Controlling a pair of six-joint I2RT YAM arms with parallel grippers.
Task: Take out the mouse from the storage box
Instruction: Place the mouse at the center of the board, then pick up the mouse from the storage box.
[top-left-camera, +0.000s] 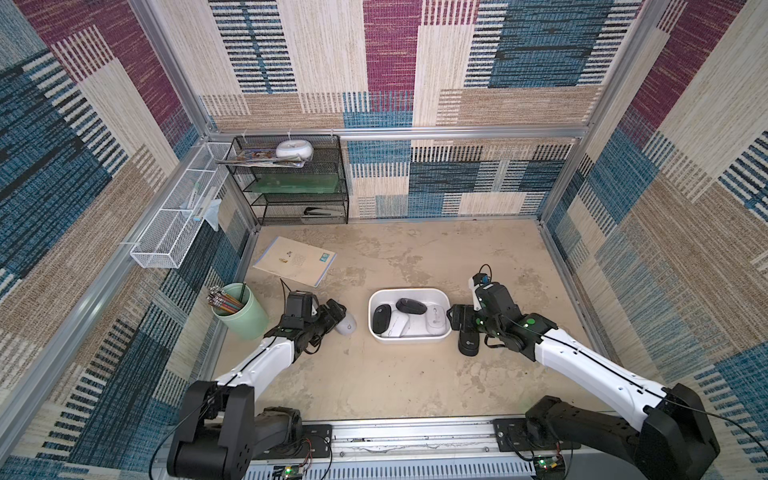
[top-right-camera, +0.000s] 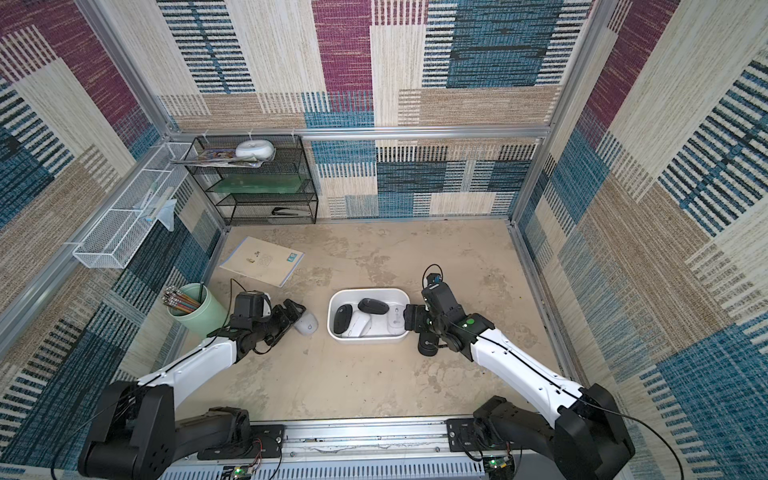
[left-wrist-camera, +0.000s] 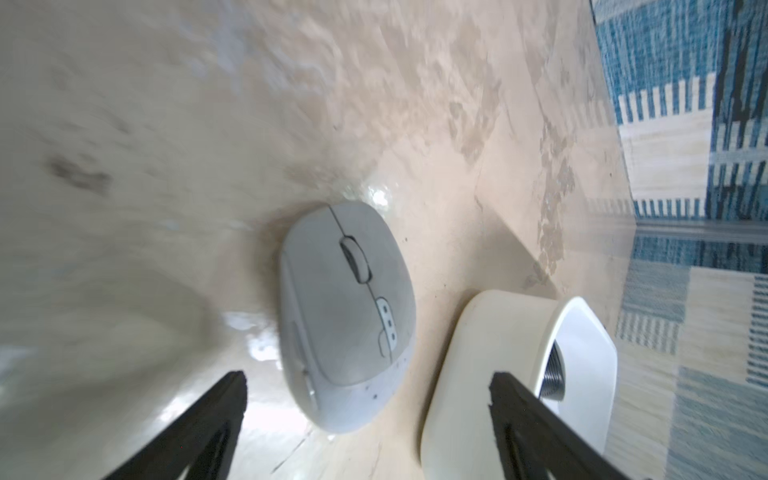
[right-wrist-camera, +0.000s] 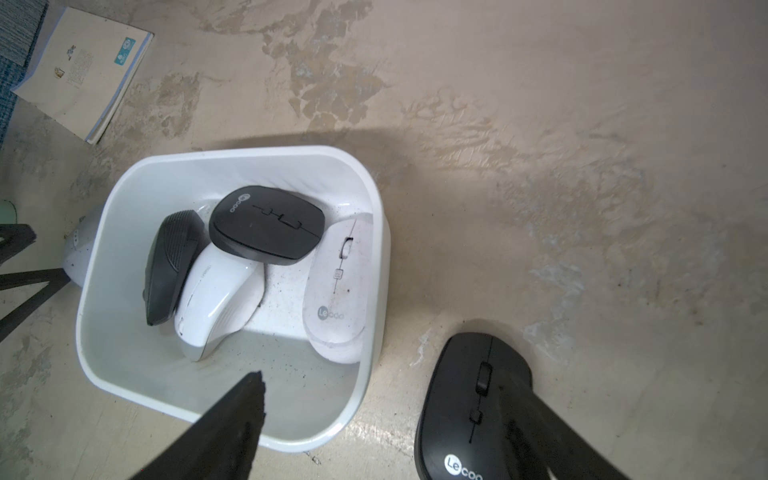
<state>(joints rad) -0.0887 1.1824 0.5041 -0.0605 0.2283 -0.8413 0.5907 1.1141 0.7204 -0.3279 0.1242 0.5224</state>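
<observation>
The white storage box (top-left-camera: 409, 291) (top-right-camera: 368, 291) sits mid-table and holds several mice, black and white (right-wrist-camera: 266, 224). A grey mouse (top-left-camera: 348, 324) (left-wrist-camera: 347, 307) lies on the table just left of the box. My left gripper (top-left-camera: 334, 318) (left-wrist-camera: 368, 376) is open, with its fingers spread on either side of the grey mouse's near end and not touching it. A black mouse (top-left-camera: 467, 344) (right-wrist-camera: 465, 411) lies on the table right of the box. My right gripper (top-left-camera: 455, 318) (right-wrist-camera: 382, 376) is open and empty, straddling the box's right wall (right-wrist-camera: 365, 386). One of its fingers is above the black mouse.
A green cup of pencils (top-left-camera: 243, 316) stands close to the left arm. A booklet (top-left-camera: 295, 259) lies behind it. A black mesh rack (top-left-camera: 291, 183) fills the back left corner, and a white wire basket (top-left-camera: 178, 216) hangs on the left wall.
</observation>
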